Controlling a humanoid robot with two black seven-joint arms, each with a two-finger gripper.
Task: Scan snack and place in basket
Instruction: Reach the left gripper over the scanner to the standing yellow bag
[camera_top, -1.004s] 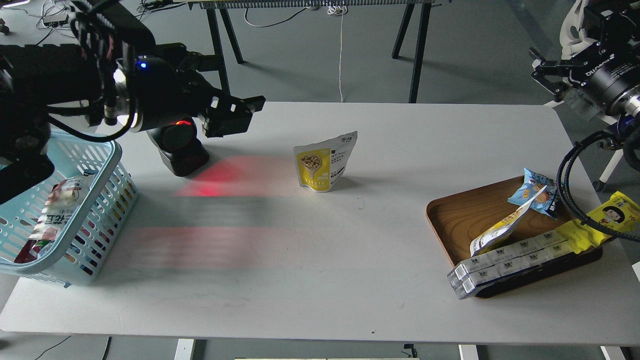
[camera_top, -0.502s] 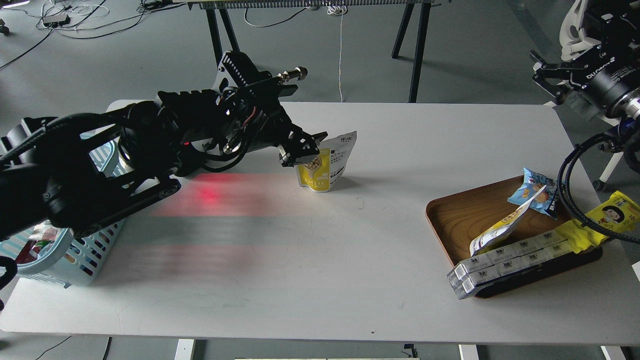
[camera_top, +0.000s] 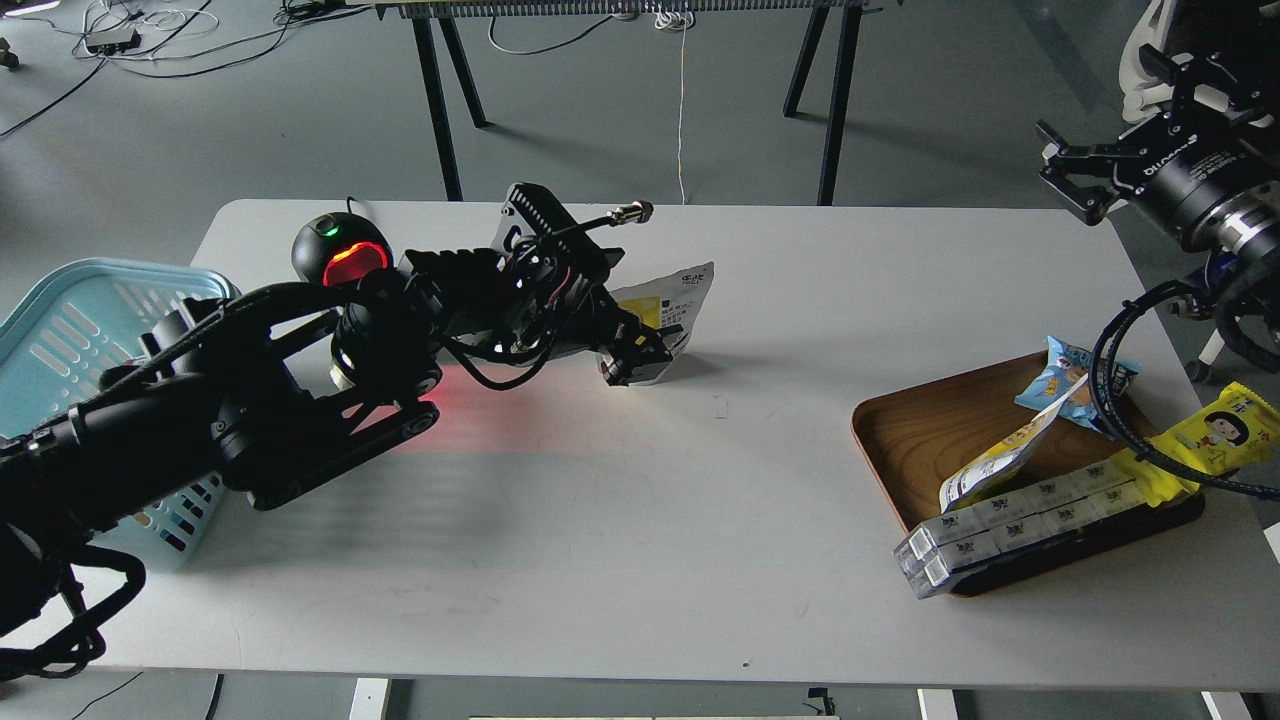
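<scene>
Item: snack (camera_top: 680, 300), stand-up pouch, white top with black print too small to read, stood upright near the middle of the tabletop (camera_top: 640, 520), well apart from the basket (camera_top: 60, 310) at the left edge. Left hand (camera_top: 640, 358) sat at the pouch's lower front, fingers either side of its yellow part; whether they had clenched on it or stood released could not be told. Right hand (camera_top: 1070, 180) hung released and empty off the far right corner; white lettering on its wrist ran upside down and was not legible. Risks, as judged: a light, thin pouch could tip or slide away under a low sideways push, or buckle in a pinch at its base; the scanner (camera_top: 340, 255), lit red with a green lamp, stood just behind the arm and could be knocked on the way back. Wooden tray (camera_top: 920, 430) at right held other packets, labels unreadable
</scene>
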